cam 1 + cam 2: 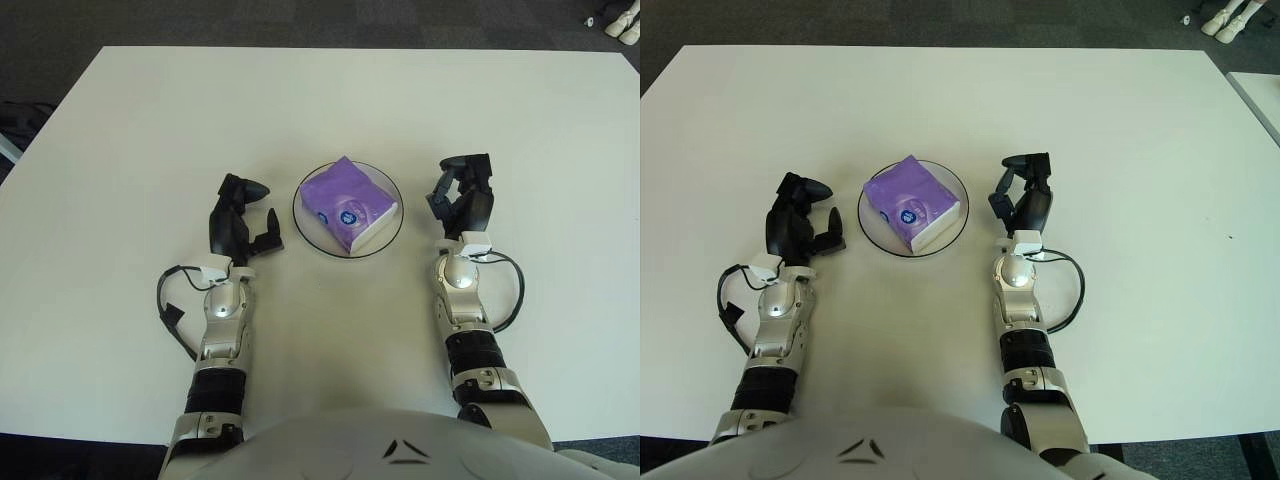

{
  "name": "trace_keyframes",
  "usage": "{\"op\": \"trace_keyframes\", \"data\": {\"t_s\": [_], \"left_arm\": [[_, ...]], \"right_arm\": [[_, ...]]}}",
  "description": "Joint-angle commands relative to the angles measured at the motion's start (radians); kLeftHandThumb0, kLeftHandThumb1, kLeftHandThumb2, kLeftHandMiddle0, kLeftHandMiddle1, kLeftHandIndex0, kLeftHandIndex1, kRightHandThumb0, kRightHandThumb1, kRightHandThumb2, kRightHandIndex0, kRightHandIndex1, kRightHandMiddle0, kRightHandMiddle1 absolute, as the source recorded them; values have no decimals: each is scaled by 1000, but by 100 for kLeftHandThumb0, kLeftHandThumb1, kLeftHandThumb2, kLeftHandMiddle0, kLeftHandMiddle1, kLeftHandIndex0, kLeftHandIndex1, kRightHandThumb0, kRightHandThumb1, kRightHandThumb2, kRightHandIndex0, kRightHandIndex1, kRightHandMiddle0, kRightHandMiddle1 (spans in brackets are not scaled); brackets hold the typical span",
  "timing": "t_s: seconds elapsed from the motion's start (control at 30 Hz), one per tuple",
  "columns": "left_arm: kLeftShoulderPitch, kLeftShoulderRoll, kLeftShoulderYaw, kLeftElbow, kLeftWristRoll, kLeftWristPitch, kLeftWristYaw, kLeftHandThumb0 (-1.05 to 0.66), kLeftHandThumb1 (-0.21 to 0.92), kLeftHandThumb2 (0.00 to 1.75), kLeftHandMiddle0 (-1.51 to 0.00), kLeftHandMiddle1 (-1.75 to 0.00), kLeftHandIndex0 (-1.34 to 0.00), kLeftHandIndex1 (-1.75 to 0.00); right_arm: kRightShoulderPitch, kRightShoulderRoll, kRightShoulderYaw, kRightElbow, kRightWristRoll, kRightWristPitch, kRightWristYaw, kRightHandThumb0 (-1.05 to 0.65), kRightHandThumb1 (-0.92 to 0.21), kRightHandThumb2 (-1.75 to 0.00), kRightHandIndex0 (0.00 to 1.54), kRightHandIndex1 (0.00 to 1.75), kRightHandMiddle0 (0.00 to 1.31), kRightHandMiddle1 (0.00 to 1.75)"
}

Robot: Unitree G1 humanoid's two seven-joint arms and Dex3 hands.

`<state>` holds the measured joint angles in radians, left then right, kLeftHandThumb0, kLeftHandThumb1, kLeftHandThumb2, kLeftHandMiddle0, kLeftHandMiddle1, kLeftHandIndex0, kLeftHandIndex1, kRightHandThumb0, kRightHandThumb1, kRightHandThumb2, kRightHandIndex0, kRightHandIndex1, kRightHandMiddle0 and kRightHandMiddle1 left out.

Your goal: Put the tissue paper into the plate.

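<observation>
A purple tissue pack (347,203) with a white edge lies inside the clear round plate (308,228) in the middle of the white table (130,130). My left hand (243,218) shows just left of the plate, fingers spread and holding nothing. My right hand (460,196) shows just right of the plate, its fingers loosely apart and holding nothing. Neither hand touches the pack or the plate.
Dark carpet surrounds the table on all sides. White shoes (620,18) show at the far right corner beyond the table edge. Cables (170,310) loop off both wrists near the front.
</observation>
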<state>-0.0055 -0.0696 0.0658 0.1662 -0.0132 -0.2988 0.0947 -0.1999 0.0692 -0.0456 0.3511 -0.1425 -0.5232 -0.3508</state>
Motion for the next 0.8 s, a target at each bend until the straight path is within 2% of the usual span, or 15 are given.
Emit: {"op": "trace_keyframes", "data": {"t_s": [0.0,0.33,0.6,0.77], "left_arm": [[68,-7,-2,74,0,43,-2,-1,22,143,-68,-172,-46,-175],[68,-5,-6,73,10,43,2,-1,21,144,-70,-170,-46,-175],[68,-4,-6,75,8,43,-2,-1,21,144,-72,-168,-46,-175],[68,-4,-5,76,6,41,-3,-1,20,144,-72,-169,-46,-175]], "right_arm": [[176,-22,18,15,-22,117,47,-38,-70,-84,57,133,33,175],[213,-22,42,-90,-32,226,76,-37,-75,-76,51,126,29,175],[230,-22,50,-136,-42,266,82,-37,-76,-75,57,122,28,175],[237,-30,54,-155,-48,285,91,-36,-81,-69,60,119,26,175]]}}
